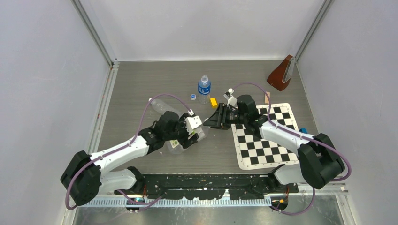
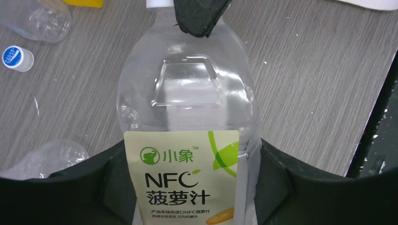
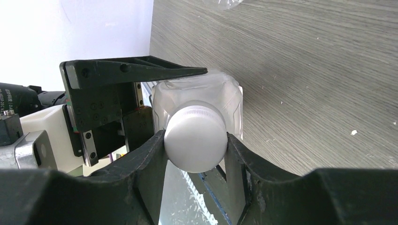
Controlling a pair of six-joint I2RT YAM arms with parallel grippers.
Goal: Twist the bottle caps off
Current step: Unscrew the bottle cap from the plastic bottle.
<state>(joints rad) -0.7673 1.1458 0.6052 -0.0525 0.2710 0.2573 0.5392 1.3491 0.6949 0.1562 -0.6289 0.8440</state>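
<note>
The wide clear bottle (image 2: 187, 93), with a white, green and orange label, is held above the table between both arms (image 1: 174, 146). My left gripper (image 2: 187, 187) is shut on its labelled body, one jaw against each side. The bottle's white cap (image 3: 196, 136) faces the right wrist camera, and my right gripper (image 3: 196, 140) is shut on it, fingers pressed against both sides. In the top view the right gripper (image 1: 213, 119) meets the left gripper (image 1: 195, 133) at the table's middle. A small blue-labelled bottle (image 1: 204, 89) stands behind them, with a loose cap (image 1: 193, 97) beside it. A slim unlabelled bottle (image 1: 162, 105) lies to the left.
A yellow block (image 1: 213, 101) sits by the blue-labelled bottle. A chessboard mat (image 1: 265, 136) covers the right side under the right arm, with a blue block (image 1: 303, 130) at its right edge. A brown wedge-shaped object (image 1: 281, 73) stands at the back right. White walls enclose the table.
</note>
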